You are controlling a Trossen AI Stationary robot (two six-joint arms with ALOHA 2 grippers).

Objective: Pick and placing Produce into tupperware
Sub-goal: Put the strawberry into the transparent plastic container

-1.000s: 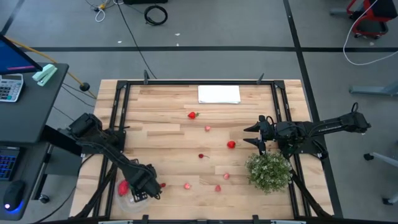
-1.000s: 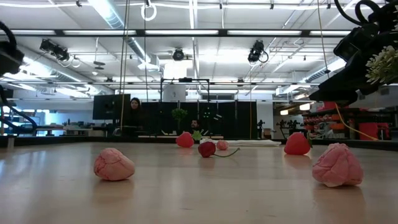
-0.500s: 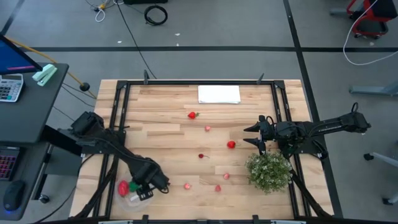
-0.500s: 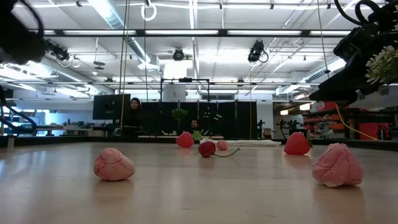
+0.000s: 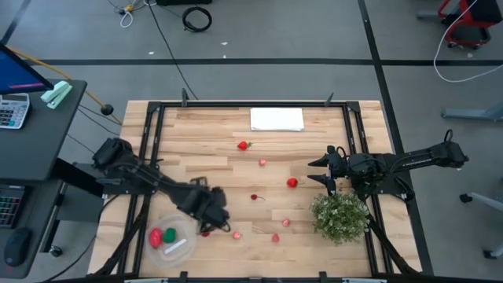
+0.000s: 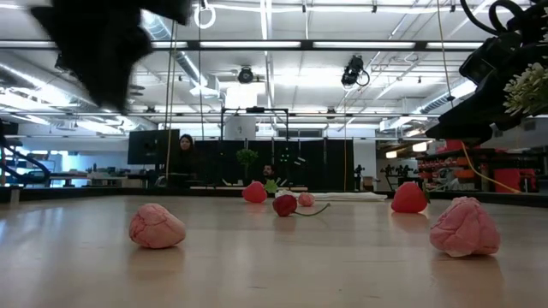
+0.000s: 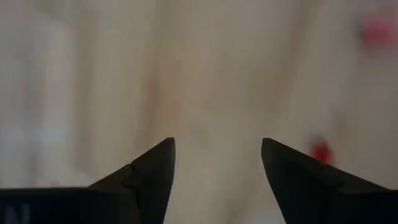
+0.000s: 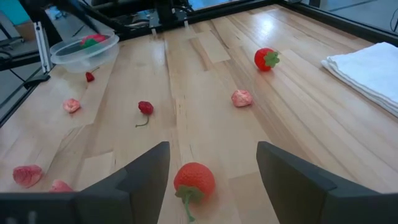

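Note:
The round clear tupperware [image 5: 174, 240] stands near the table's front left corner with a red piece [image 5: 156, 235] and a green piece [image 5: 170, 233] inside. My left gripper [image 5: 216, 222] hovers open to its right, above a small red piece [image 5: 206, 233] on the wood; in its own view the fingers [image 7: 217, 155] hold nothing. More produce lies loose on the table: a strawberry [image 5: 244, 145], a red piece [image 5: 291, 182], a cherry [image 5: 254, 196] and several pink pieces [image 5: 236, 234]. My right gripper [image 5: 317, 171] rests open at the right, pointing at the red piece [image 8: 194, 180].
A bushy green plant [image 5: 339, 218] stands at the front right, below the right arm. A folded white sheet [image 5: 277, 119] lies at the table's far edge. Bare wood lies between the scattered pieces in the middle. Black frame rails run along both sides.
My left gripper has risen from over the tupperware and swung toward the table's right edge, turning as it went. The green piece, hidden under it a second ago, now shows in the container beside the red one.

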